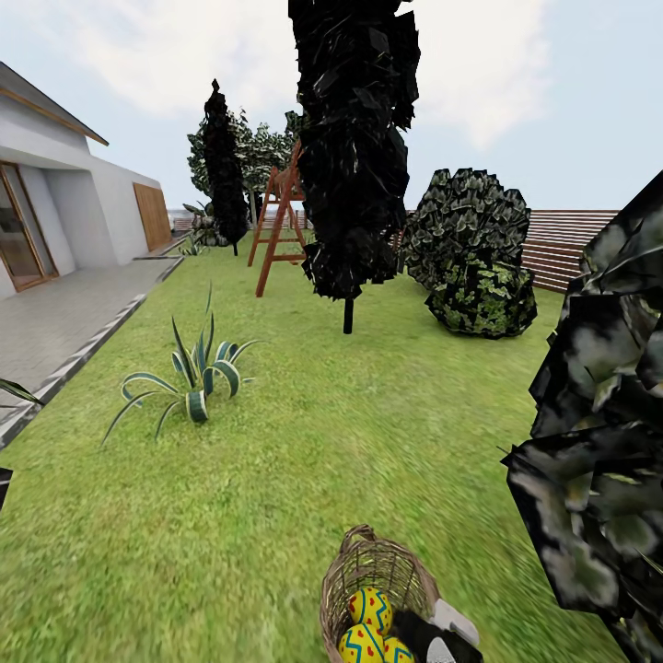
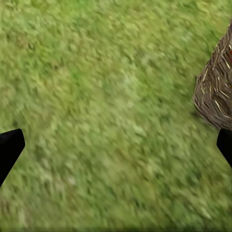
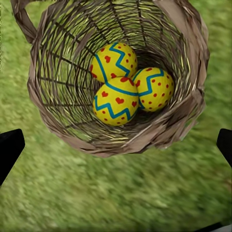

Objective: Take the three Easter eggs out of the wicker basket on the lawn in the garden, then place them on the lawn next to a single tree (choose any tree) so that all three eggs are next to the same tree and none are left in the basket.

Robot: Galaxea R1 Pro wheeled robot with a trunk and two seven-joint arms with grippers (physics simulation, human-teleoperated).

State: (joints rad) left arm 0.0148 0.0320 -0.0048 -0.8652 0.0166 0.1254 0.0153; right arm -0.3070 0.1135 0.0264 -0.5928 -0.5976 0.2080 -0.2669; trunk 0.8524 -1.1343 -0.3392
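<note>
The wicker basket [image 1: 373, 566] stands on the lawn [image 1: 304, 479] at the near edge of the head view, and three yellow Easter eggs [image 1: 369, 608] lie inside. In the right wrist view the eggs [image 3: 116, 101] are bunched on the floor of the basket [image 3: 43, 92]. My right gripper [image 3: 116, 150] hangs open above the basket rim, holding nothing. Part of my right arm [image 1: 447, 635] shows beside the basket. My left gripper [image 2: 116, 147] is open over bare grass, with the basket's side [image 2: 217, 92] next to it. Dark blocky tree leaves [image 1: 599, 442] loom close on the right, their trunk hidden.
A black-leaved tree with a thin dark trunk [image 1: 348, 313] stands ahead. A speckled bush [image 1: 474, 267] is right of it and a striped spiky plant [image 1: 198, 378] to the left. Farther off are a wooden playset [image 1: 276, 221], a slat fence [image 1: 566, 244], a paved path [image 1: 55, 322] and a white house [image 1: 64, 203].
</note>
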